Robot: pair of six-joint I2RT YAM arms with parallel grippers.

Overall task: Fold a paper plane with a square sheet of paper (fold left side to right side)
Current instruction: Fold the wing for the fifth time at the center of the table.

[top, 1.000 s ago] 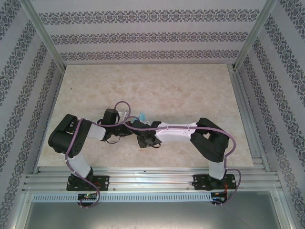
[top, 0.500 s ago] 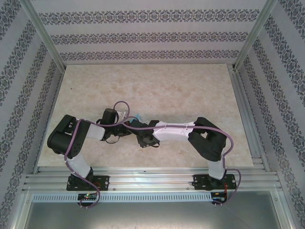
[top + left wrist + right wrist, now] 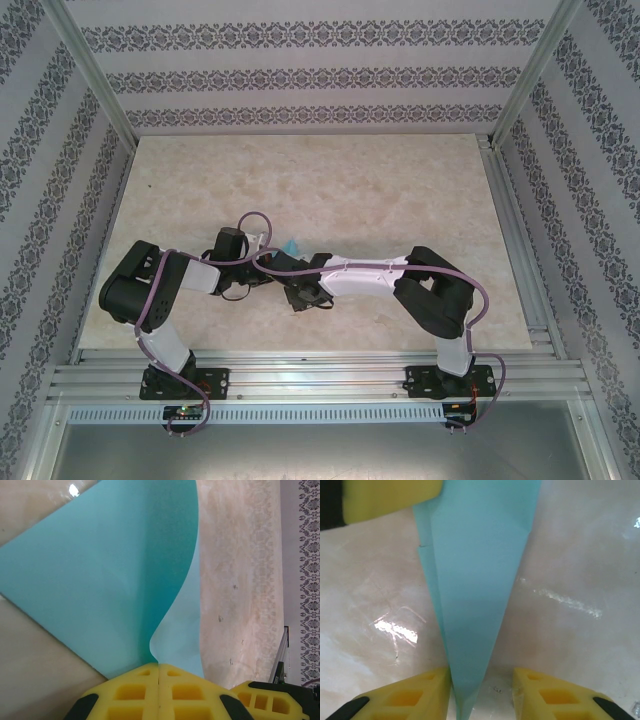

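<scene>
The turquoise sheet of paper is folded into a slim pointed paper plane (image 3: 475,580) with creased layers, lying on the marble table. Its tip (image 3: 465,707) points down between the yellow fingers of my right gripper (image 3: 482,692), which stands open; the left finger (image 3: 415,695) touches the paper's edge and the right finger stands apart. My left gripper (image 3: 158,672) is shut on the other end of the paper plane (image 3: 110,580), where one layer curls upward. From above, a small bit of the plane (image 3: 291,245) shows between both grippers.
The table top (image 3: 400,190) is pale marble, walled by patterned panels, with aluminium rails on the right side (image 3: 515,240) and along the near edge. The two arms meet left of centre, their wrists close together.
The right arm has shifted slightly left, covering more of the paper in the top view. The left arm and its grip have held still.
</scene>
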